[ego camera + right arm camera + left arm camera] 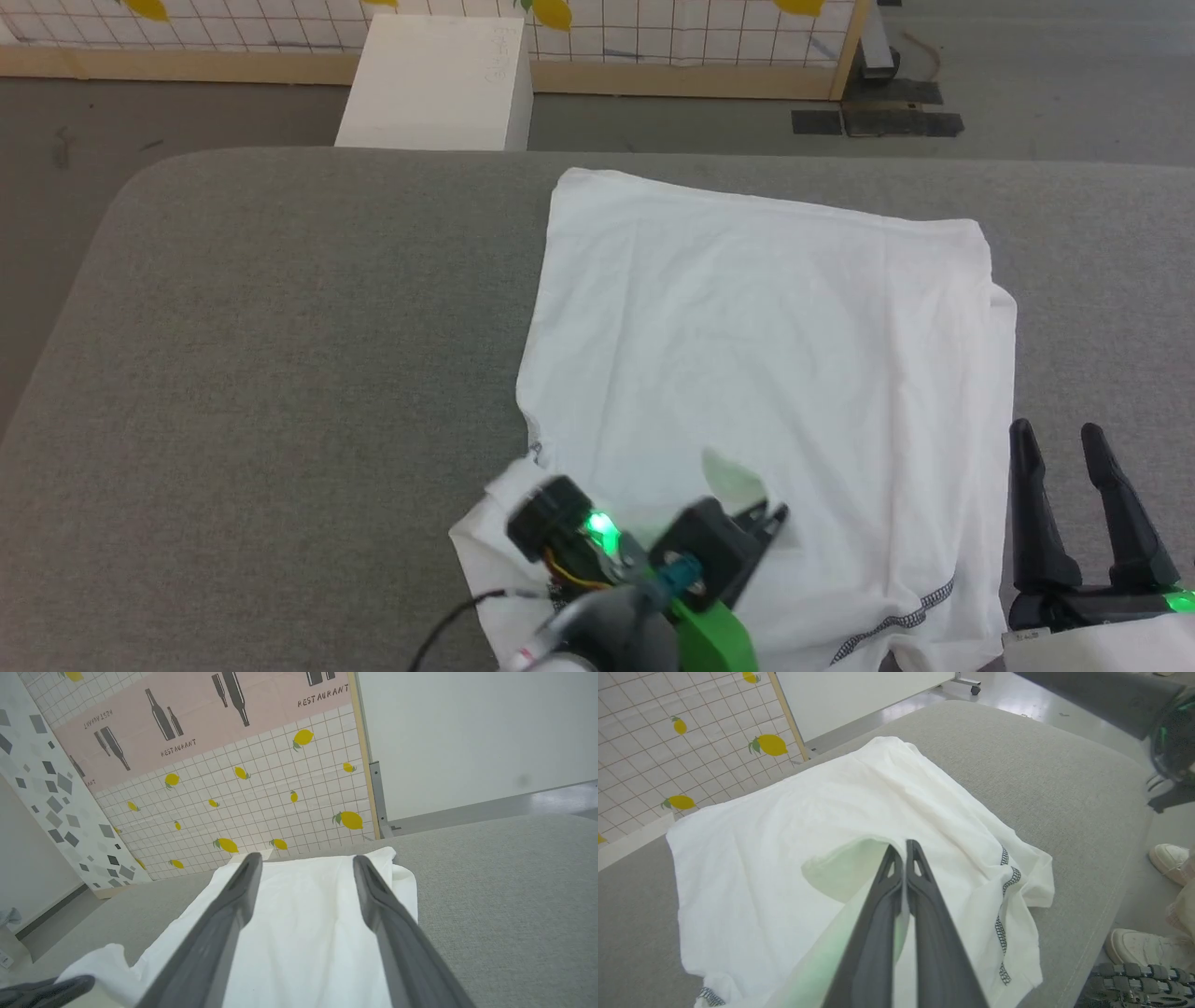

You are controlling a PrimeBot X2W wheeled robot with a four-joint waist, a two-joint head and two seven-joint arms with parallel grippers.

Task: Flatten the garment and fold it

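Note:
The garment point(766, 327) is a white shirt lying mostly flat on the right half of the grey padded table point(280, 373), with dark seam stitching along its near edge. My left gripper point(775, 516) hovers over the near-left part, shut on a raised fold of the fabric. In the left wrist view the garment point(784, 826) rises in a green-lit flap against the closed left gripper point(901, 847). My right gripper point(1058, 437) stands open at the shirt's near-right edge, holding nothing. In the right wrist view the open right gripper point(307, 859) points along the garment point(303, 914).
A rigid white box point(439, 84) stands on the floor beyond the table's far edge, before a lemon-print grid partition point(653, 37). A person's white shoes point(1169, 858) are on the floor beside the table. Bare grey table surface spreads to the shirt's left.

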